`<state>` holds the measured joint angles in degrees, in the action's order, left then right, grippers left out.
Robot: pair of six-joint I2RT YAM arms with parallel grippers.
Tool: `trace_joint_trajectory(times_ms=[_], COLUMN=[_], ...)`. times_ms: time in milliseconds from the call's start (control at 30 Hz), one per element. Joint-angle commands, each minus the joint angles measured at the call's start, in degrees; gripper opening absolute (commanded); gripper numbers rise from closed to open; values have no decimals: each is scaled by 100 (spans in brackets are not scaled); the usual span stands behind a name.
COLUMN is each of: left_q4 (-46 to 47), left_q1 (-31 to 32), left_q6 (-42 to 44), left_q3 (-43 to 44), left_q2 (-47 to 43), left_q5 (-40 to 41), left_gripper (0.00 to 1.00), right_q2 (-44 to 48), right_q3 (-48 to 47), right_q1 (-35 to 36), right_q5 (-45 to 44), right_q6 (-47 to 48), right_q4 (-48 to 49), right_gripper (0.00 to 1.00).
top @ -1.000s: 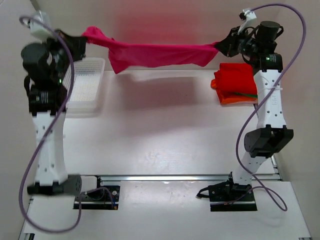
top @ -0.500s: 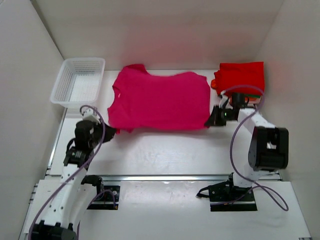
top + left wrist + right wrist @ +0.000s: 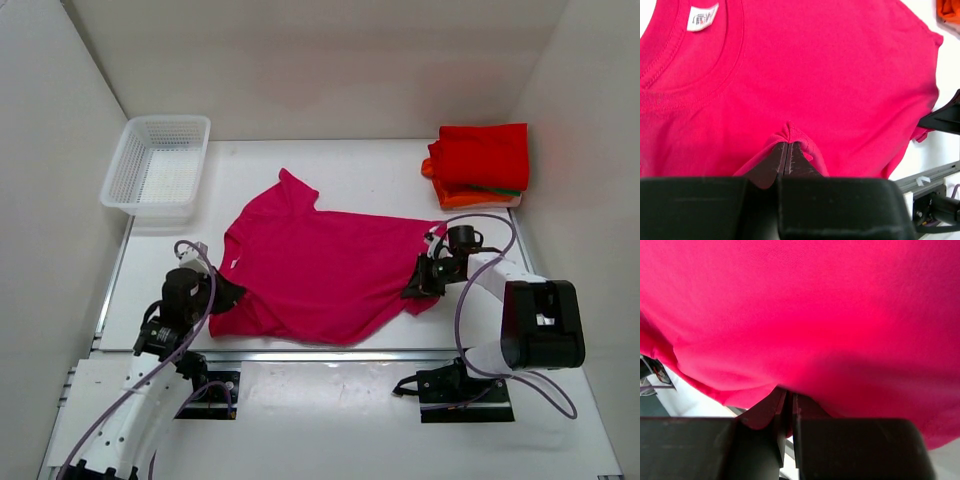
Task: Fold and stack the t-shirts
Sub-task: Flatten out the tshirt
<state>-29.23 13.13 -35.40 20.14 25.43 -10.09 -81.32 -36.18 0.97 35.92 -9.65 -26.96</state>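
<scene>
A magenta-pink t-shirt (image 3: pixel 320 275) lies spread on the table, its near hem at the front edge. My left gripper (image 3: pixel 228 292) is low at the shirt's left side, shut on a pinched fold of it (image 3: pixel 787 145). In the left wrist view the collar with its white label (image 3: pixel 702 17) is at the upper left. My right gripper (image 3: pixel 415 285) is shut on the shirt's right edge. In the right wrist view the pink cloth (image 3: pixel 815 315) drapes over the closed fingertips (image 3: pixel 787 395). A folded stack sits at the back right: bright red tee (image 3: pixel 485 155), a green edge (image 3: pixel 503 189), orange (image 3: pixel 470 200) at the bottom.
A white mesh basket (image 3: pixel 160 165) stands at the back left with nothing visible in it. White walls close in the table on the left, back and right. A metal rail (image 3: pixel 350 353) runs along the near edge, just below the shirt's hem.
A second ago both arms held the pink shirt stretched in the air at the back. They came down, laid it flat, and have since dragged it toward the near edge.
</scene>
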Motion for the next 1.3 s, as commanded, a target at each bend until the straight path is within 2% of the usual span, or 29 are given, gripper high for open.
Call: trace_joint_trajectory(times_ms=[0,33,100,133,167,200,233,267,300,333,367,400,433,467,533,600,667,800,900,1067,1133,1267], left_q4=[653,969,1295,1341,1237,1036,851,745,604,203,-62,-500,-583,-531,-15,714,1261,1314,1341,1087,964,876], left_q1=[-151,-405,-896,-1056,-1127,-1171,-1311,-1295,-1599,-1733,-1795,-1848,-1779,-1752,-1551,-1523,-1620,-1392,-1392,-699,-557,-451], left_q6=[-20,154,559,839,1102,1270,1420,1448,1413,1404,1378,1439,1474,1561,1624,1336,1046,904,781,578,429,121], left_q3=[270,541,1296,2126,3239,3825,5110,6384,7728,8420,9706,10537,10624,10311,9109,6997,5807,4100,3149,1706,1056,412], left_q2=[460,967,2129,3029,3873,4256,4938,5485,5716,6162,6550,6675,6564,6223,5426,4465,3394,2557,2056,1212,843,525], left_q5=[-72,-133,-361,-519,-416,-241,-144,-204,-222,-204,-135,-47,102,234,358,324,306,333,113,191,200,-63], left_gripper=[0,0,0,0,0,0,0,0,0,0,0,0,0,0,0,0,0,0,0,0,0,0], right_q2=[-58,-364,-1146,-1758,-2365,-2693,-3270,-3824,-4256,-4034,-3536,-3018,-2769,-2401,-2082,-1958,-1836,-1598,-1388,-667,-395,-253], right_q3=[-816,-1081,-2691,-3293,-4560,-6069,-7677,-8537,-10234,-10346,-9712,-9010,-8463,-8275,-7792,-7589,-7185,-5842,-4795,-2266,-1720,-936], right_q1=[43,9,26,43,130,227,228,298,342,246,71,-17,-36,-18,-26,-88,-88,-45,8,-79,-80,-27], right_q5=[-50,-50,-33,2,-15,-59,-181,-365,-427,-228,131,317,319,162,142,467,425,381,30,-6,-93,-366], right_q6=[190,209,471,542,674,788,815,842,772,615,178,-122,-177,-134,7,16,182,577,789,202,-53,-449], right_q4=[235,270,96,-175,-587,-965,-1160,-1632,-1863,-1535,-653,35,285,488,516,385,288,455,402,1306,1404,1177], right_gripper=[0,0,0,0,0,0,1,1,0,0,0,0,0,0,0,0,0,0,0,0,0,0])
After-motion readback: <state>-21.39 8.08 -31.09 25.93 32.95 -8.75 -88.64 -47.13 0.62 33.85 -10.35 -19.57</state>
